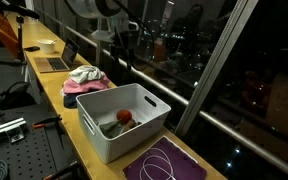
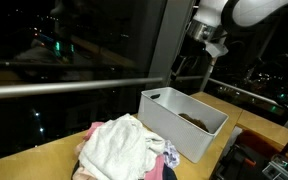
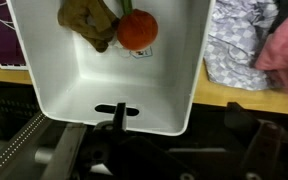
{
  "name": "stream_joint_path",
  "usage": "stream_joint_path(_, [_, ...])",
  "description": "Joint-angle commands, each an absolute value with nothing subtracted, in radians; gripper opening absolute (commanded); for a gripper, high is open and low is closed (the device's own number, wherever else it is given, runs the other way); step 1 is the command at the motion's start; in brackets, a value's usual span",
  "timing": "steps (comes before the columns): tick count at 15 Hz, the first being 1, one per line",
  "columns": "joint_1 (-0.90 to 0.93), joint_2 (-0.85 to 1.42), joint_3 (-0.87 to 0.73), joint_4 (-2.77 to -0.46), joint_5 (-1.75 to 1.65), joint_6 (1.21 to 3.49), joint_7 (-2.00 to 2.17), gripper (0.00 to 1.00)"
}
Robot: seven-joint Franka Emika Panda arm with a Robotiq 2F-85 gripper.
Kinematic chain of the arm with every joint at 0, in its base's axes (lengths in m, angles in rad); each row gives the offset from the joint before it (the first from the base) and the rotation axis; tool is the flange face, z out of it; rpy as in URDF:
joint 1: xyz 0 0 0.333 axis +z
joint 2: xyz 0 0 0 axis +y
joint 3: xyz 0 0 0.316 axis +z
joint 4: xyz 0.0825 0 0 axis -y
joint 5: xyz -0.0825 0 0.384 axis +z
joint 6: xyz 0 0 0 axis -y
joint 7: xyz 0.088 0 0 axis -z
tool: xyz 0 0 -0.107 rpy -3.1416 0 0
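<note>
One white bin (image 1: 129,145) sits mid-counter (image 1: 69,120) with one clothes pile (image 2: 124,150) beside it. Only the wrist view shows clearly one tomato (image 3: 137,29) and one brown cloth (image 3: 89,20) inside the bin. The claw (image 1: 122,42) hangs above; I cannot tell its grip.

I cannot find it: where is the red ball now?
In the wrist view the red ball lies inside the white bin, near the picture's top, beside a brown object.
</note>
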State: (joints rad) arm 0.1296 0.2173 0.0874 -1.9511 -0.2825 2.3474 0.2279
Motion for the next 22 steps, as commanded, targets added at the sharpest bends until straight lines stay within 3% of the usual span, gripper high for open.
stream_joint_path(1, [0.102, 0.276, 0.058, -1.951, -0.251, 2.44, 0.18, 1.0])
stream_joint_path(12, [0.072, 0.519, 0.021, -1.928, -0.151, 2.611, 0.128, 1.0])
stream_joint_path(22, [0.067, 0.648, -0.021, -1.83, -0.134, 2.6, 0.105, 1.0])
